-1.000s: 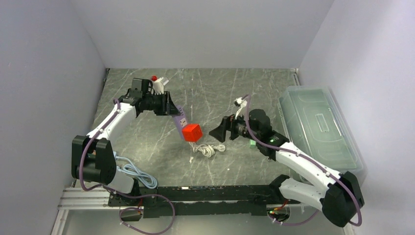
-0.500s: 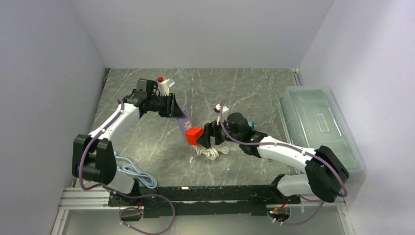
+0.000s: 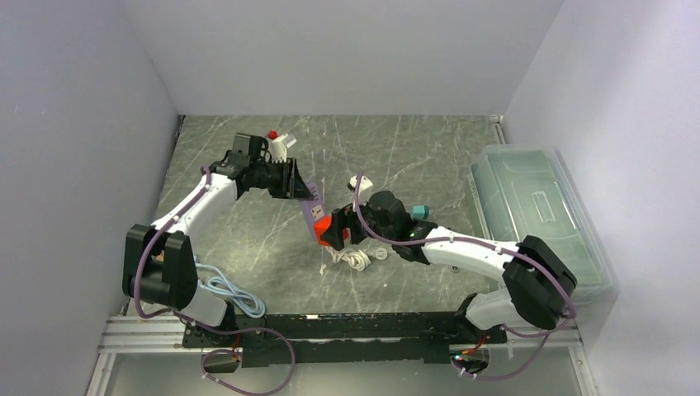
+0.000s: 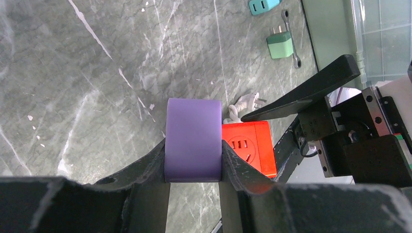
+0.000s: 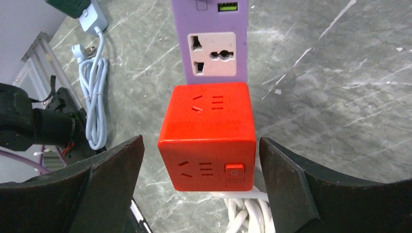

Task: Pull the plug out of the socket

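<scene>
Left gripper (image 4: 193,162) closed tight on the purple socket strip (image 4: 193,128), red cube plug (image 5: 209,133) sitting at the strip's end, right gripper (image 5: 201,167) wide open around the cube, not touching it

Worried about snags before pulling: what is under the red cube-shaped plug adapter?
A coiled white cable shows below the red cube-shaped plug adapter, over the grey marble tabletop. The cube hides where it attaches.

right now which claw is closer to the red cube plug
Right. The right claw straddles the red cube plug, open, a gap each side; the left claw is shut on the purple socket strip.
</scene>
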### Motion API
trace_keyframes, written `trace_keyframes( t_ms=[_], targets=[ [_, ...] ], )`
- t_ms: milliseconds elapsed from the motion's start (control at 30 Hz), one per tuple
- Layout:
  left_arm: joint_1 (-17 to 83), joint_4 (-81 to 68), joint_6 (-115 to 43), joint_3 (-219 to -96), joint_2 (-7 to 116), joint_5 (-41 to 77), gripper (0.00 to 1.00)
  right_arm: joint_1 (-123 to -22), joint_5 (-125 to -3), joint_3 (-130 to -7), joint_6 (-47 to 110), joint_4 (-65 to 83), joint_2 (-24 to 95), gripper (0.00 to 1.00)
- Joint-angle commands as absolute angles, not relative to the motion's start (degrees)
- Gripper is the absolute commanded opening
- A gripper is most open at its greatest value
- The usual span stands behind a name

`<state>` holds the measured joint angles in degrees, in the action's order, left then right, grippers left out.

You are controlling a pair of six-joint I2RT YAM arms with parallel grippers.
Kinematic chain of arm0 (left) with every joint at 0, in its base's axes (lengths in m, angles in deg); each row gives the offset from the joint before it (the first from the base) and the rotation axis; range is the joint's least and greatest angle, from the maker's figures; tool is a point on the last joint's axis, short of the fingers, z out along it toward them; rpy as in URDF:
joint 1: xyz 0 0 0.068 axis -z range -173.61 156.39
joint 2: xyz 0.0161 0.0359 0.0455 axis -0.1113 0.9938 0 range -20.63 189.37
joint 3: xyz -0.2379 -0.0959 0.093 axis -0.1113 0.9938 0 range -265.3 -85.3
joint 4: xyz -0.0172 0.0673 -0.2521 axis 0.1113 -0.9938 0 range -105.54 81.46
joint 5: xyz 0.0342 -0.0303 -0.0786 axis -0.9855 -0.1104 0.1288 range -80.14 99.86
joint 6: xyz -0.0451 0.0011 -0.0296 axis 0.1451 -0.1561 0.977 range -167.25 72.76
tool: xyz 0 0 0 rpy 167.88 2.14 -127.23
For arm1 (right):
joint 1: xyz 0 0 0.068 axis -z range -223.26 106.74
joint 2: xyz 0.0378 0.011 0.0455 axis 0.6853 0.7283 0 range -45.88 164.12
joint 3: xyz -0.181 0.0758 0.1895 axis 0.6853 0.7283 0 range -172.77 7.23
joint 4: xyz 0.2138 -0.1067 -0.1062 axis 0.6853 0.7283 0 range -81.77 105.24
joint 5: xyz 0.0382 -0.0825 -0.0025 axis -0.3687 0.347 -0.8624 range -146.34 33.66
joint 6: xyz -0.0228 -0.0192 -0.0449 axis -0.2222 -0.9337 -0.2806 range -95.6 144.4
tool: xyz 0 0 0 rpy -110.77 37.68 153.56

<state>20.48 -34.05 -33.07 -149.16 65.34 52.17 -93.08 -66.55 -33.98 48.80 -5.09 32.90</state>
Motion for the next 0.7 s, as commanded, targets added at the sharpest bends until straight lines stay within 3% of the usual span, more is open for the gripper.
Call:
trace_keyframes(
  t_ms=[0, 433, 667],
  targets=[
    [21.0, -32.9, -33.1, -150.3, 65.1, 55.6, 0.00, -94.1, -63.2, -37.4, 47.0, -6.3, 33.6, 0.91],
    [21.0, -32.8, -33.1, -150.2, 65.3, 55.8, 0.00, -95.2, -61.2, -37.7, 46.8, -5.8, 35.9, 0.85],
    [21.1, -33.0, -33.2, -150.4, 65.4, 56.0, 0.00, -95.2, -62.4, -37.8, 45.9, -6.4, 36.2, 0.63]
  ],
)
